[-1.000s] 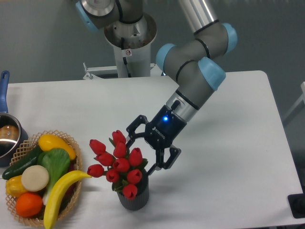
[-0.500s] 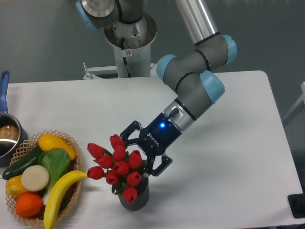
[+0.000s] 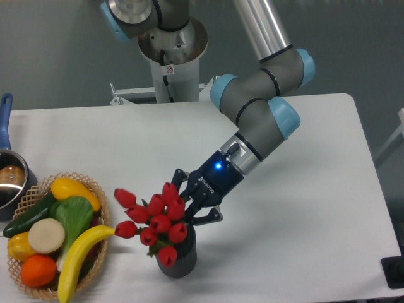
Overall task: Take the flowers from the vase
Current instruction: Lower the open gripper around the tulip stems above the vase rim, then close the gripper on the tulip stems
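Flowers (image 3: 154,222): bunched at tool's tip, stems in vase (image 3: 177,260) below.
Tool (image 3: 189,205): fingers closed around bunch's right side, gripping for lift.

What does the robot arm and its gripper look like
The arm has grey metal joint housings with light blue end caps and a silver tube link. A silver wrist ring leads to the black two-finger gripper, which carries small white lettering and a glowing blue light. A small red-and-white sticker sits on the grey base column.
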Controlling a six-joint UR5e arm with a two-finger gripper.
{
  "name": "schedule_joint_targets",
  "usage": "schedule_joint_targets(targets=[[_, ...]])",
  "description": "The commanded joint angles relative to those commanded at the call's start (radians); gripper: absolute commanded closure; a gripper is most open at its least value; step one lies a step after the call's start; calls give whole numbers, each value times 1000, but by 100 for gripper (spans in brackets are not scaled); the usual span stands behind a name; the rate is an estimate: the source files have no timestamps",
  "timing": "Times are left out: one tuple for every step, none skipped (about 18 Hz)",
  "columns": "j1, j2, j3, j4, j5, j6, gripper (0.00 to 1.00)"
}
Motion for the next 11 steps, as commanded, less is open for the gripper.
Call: schedule_joint_targets(targets=[[-2, 9, 3, 0, -3, -17, 100], [-2, 18, 5, 0, -5, -40, 100], [-2, 31, 6, 0, -5, -63, 100], [-2, 44, 11, 0, -6, -78, 100], [-2, 55, 17, 0, -9, -94, 100], [0, 72, 26, 0, -9, -129, 100], [2, 78, 35, 0, -20, -152, 100], [3, 81, 52, 0, -38, -169, 100], [5, 83, 78, 0, -52, -190, 100], [6, 83, 106, 0, -54, -222, 100], [12, 83, 130, 0, -54, -251, 100]])
